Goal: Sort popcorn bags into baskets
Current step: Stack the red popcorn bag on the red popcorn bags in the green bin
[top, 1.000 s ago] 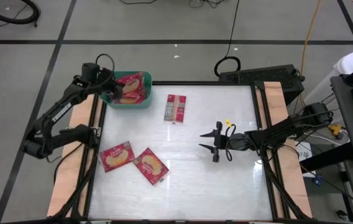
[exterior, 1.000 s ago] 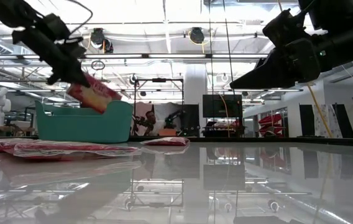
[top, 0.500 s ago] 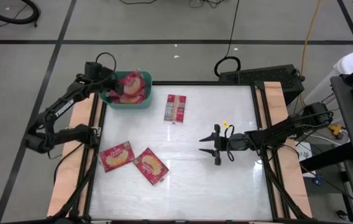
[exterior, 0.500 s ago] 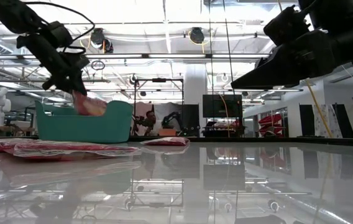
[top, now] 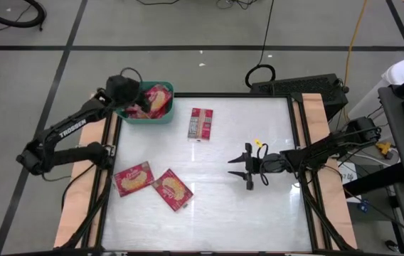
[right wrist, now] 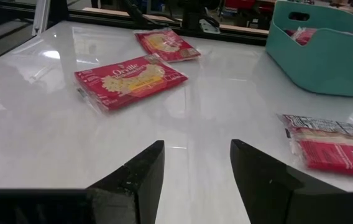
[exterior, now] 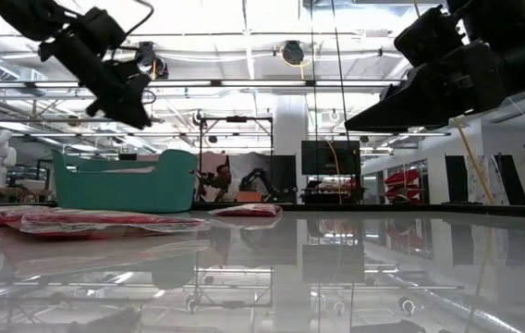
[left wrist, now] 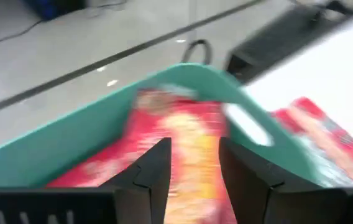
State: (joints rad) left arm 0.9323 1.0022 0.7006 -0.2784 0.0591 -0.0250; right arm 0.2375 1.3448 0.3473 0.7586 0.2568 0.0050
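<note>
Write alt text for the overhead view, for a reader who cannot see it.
Seen from above, the left gripper hangs open over a teal basket holding red popcorn bags at the table's far left corner. Three more bags lie on the white table, and the right gripper waits open near the middle.

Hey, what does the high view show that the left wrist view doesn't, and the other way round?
Only the high view shows the whole white table, all three popcorn bags lying loose on it, one print side up and two picture side up, and the right gripper, open and empty above mid-table. Only the left wrist view shows the left gripper up close, its fingers apart with nothing between them, and the bin's handle slot. Both show the teal bin with red popcorn bags inside.
</note>
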